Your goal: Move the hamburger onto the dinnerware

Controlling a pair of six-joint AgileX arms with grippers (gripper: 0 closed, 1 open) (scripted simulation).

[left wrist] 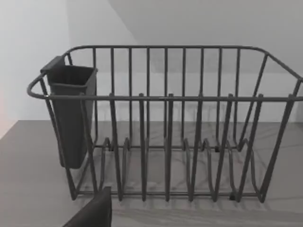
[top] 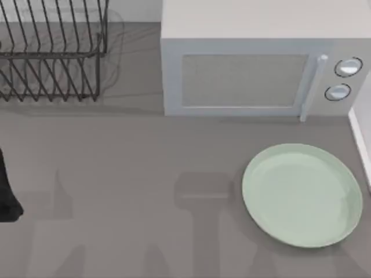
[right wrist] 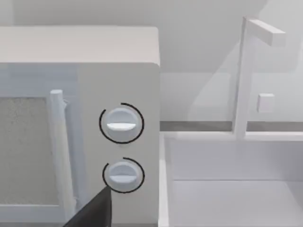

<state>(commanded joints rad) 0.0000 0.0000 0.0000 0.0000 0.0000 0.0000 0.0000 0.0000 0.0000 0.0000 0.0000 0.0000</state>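
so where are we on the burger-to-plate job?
Nothing looks done: the plate sits bare on the table's right, in front of the microwave. No hamburger can be seen. Nothing in hand; the left arm sits at the table's left edge. The whole pick and place is left.

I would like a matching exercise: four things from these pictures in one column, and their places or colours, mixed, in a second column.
1. plate
2. microwave
3. dish rack
4. cup

a. far left of the table
b. pale green, near right of the table
c. dark, hung on the rack's end
d. white, two round knobs

Pairs: 1-b, 2-d, 3-a, 4-c
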